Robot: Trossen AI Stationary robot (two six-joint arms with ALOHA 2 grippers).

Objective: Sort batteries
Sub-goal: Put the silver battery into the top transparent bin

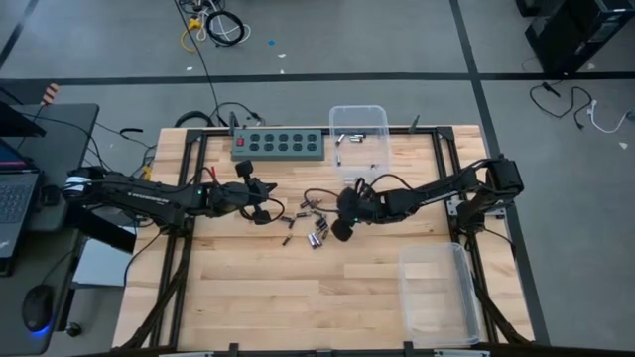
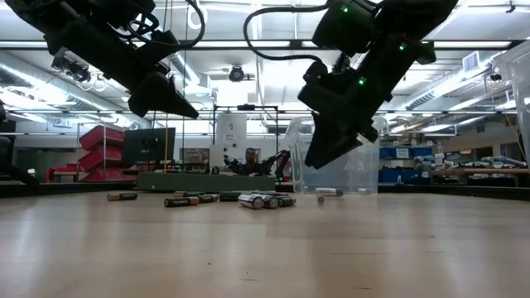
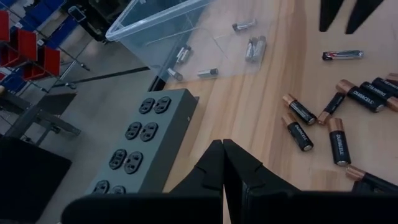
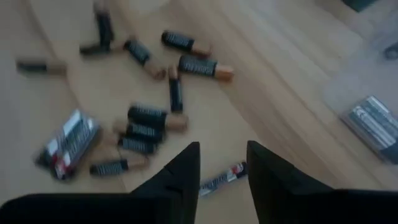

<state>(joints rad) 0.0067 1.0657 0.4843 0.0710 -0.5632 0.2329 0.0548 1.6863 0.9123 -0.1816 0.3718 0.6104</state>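
High view: batteries point(image 1: 314, 226), small black-and-copper and silvery cylinders, scattered mid-counter point(image 1: 298, 297), pale wood planks.
Right end effector point(image 4: 222, 163): released, above one silvery cell.
Left end effector point(image 3: 222, 163): clenched, empty.

Both arms are dark, near-black jointed links with matte housings. Black cables loop off the links behind each wrist. Small green lights glow on the blocky housing above the right gripper point(image 2: 319, 153). Each gripper ends in two tapering, wedge-shaped black fingers point(image 4: 180, 177).
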